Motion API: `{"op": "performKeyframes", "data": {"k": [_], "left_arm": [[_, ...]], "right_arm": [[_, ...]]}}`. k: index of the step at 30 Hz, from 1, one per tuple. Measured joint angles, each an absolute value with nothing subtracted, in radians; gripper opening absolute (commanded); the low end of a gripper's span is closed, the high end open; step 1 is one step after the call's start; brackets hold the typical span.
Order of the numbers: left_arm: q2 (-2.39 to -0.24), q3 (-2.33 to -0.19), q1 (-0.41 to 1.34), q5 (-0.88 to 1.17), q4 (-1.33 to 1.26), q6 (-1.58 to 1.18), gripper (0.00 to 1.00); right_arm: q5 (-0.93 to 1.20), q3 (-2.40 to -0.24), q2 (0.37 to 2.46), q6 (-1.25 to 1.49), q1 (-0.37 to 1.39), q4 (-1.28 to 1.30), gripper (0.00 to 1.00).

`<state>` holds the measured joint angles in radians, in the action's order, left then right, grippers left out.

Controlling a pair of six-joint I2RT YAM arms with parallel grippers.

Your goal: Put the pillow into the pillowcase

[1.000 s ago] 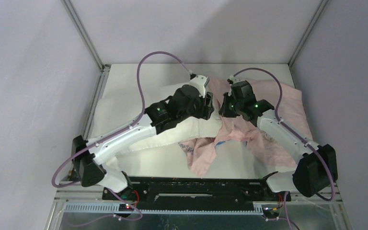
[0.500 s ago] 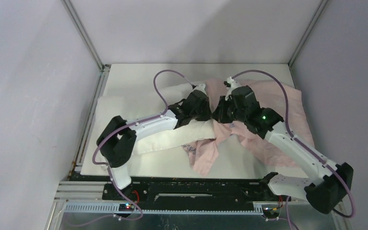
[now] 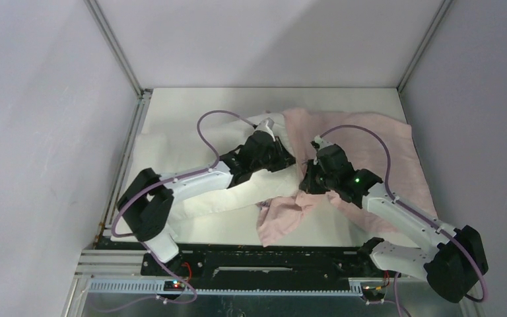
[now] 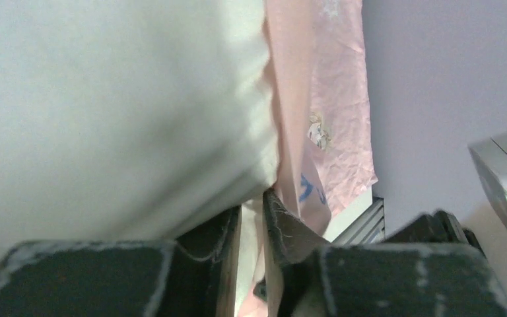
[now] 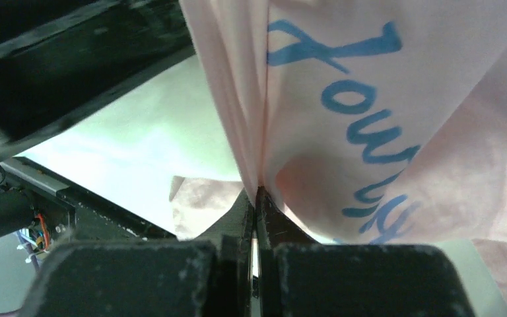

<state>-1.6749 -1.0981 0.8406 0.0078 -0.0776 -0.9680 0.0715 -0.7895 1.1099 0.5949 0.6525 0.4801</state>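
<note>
At the far left the pillow (image 3: pixel 165 155) lies flat on the table (image 3: pixel 198 105), a plump white rectangle, nearly all of it bare. Only its right end reaches the pink cloth, so I judge the task to be at an early stage: the mouth is being worked open, and almost the whole cushion has yet to go in. In the left wrist view its fabric looks soft, matte and faintly textured, bulging over the left gripper (image 4: pixel 251 218). That gripper's fingers stand narrowly apart with a pale strip between them. I cannot tell whether they pinch the pillow's corner, the case's hem or nothing. Just to the right, the right gripper (image 5: pixel 257 198) is clenched on a fold of the pillowcase (image 5: pixel 343 79). The case is thin, limp pale pink cloth with blue cursive lettering, gathered into pleats at the pinch. Beyond it the rest of the case spreads rumpled across the table's right side, creased and flat.
</note>
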Motion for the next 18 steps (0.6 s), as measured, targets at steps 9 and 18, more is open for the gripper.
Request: {"op": "performKeyframes", "data": {"k": [9,18], "left_arm": [[-1.438,-1.074,0.837,-0.038,0.091,-0.855,0.66],[-1.468,-1.473,0.659,-0.13,0.403,-0.57,1.0]], "right_arm": [[0.13,-0.78,1.11,0.573,0.592,0.424,0.0],[0.15,-0.808,1.11,0.531,0.596,0.432,0.0]]}}
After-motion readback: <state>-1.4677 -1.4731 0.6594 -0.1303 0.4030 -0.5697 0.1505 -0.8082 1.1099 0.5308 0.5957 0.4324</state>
